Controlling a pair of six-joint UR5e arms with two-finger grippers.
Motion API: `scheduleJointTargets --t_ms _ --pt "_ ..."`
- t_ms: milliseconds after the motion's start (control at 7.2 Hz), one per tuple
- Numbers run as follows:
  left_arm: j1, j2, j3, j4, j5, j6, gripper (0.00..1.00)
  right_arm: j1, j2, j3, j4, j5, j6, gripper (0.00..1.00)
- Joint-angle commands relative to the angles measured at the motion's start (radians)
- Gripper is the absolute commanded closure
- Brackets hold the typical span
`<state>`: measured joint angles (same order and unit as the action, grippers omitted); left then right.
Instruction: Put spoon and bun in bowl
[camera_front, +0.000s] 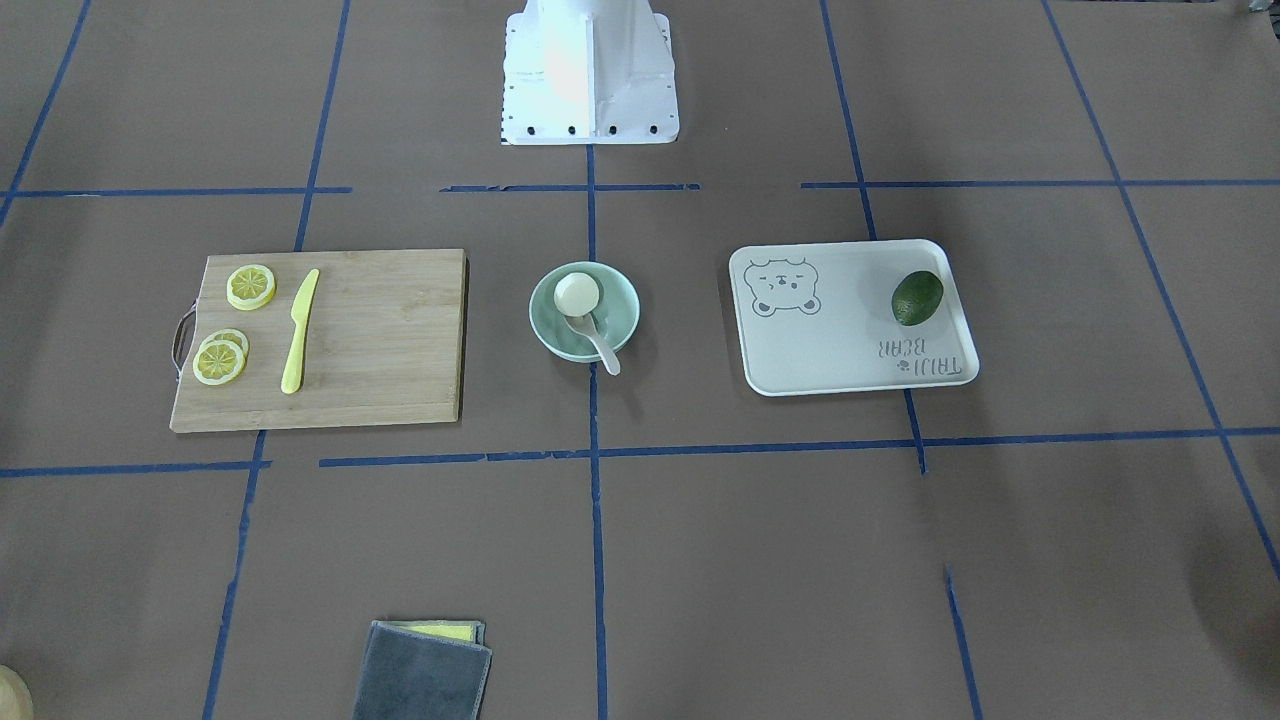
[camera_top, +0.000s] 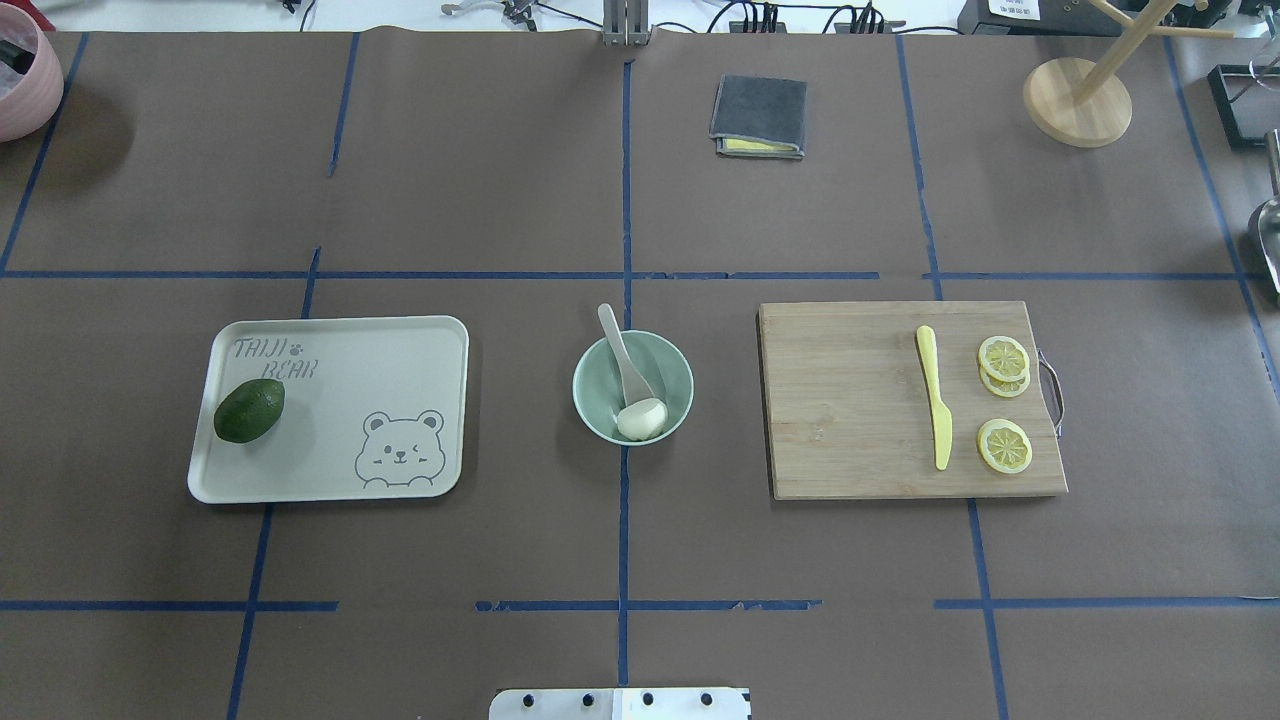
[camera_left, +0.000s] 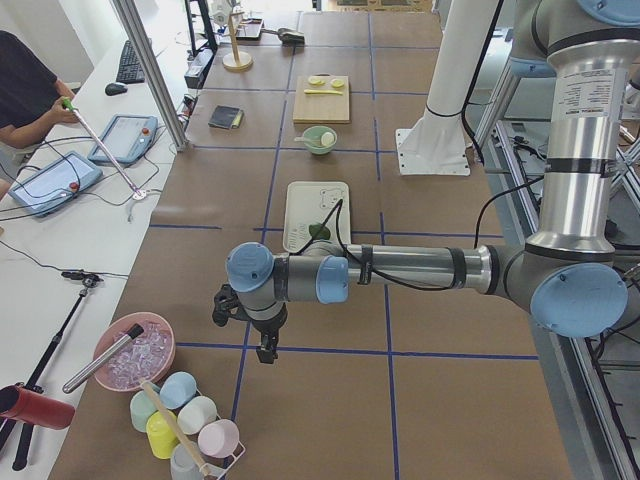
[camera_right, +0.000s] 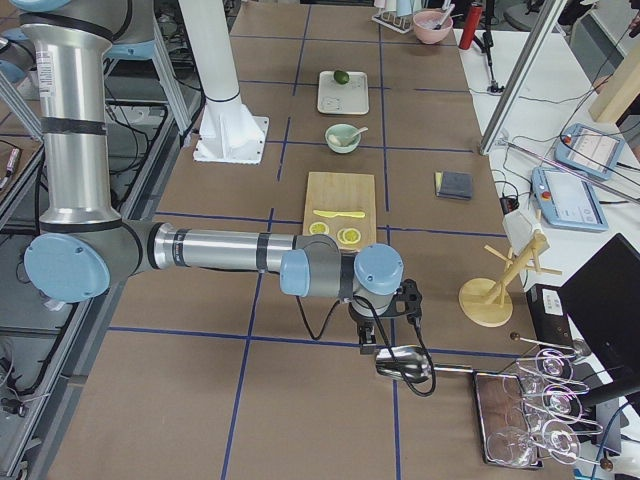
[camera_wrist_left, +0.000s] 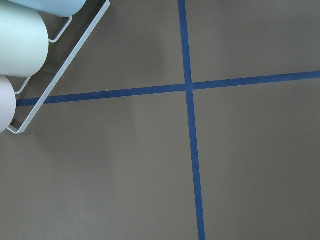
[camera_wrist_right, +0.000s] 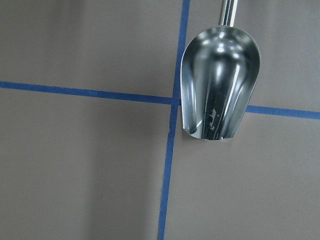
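Observation:
The mint-green bowl (camera_front: 622, 305) stands at the table's middle, also in the overhead view (camera_top: 672, 376). The white bun (camera_front: 578, 293) lies in the bowl, flat cream side up (camera_top: 641, 419). The off-white spoon (camera_front: 602, 347) rests with its scoop in the bowl beside the bun and its handle over the rim (camera_top: 618, 345). My left gripper (camera_left: 266, 350) hangs over bare table far off at the left end. My right gripper (camera_right: 368, 342) hangs far off at the right end. I cannot tell whether either is open or shut.
A wooden cutting board (camera_top: 850, 400) holds a yellow knife (camera_top: 936, 410) and lemon slices (camera_top: 1003, 445). A tray (camera_top: 400, 350) holds an avocado (camera_top: 249, 410). A folded cloth (camera_top: 758, 117) lies beyond. A metal scoop (camera_wrist_right: 220, 85) lies under the right wrist, a cup rack (camera_wrist_left: 30, 45) by the left.

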<state>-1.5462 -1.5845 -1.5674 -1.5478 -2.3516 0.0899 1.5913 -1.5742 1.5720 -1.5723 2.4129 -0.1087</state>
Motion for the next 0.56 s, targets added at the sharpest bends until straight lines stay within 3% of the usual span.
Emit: scheduleJointTargets --t_ms 0,417 --pt "0.000 0.000 0.000 -0.002 0.000 -0.001 0.00 0.001 0.000 0.000 0.000 0.000 0.000 0.00" --pt "0.000 -0.002 0.000 0.000 0.000 -0.002 0.00 0.001 0.000 0.005 0.000 0.000 0.000 0.00"
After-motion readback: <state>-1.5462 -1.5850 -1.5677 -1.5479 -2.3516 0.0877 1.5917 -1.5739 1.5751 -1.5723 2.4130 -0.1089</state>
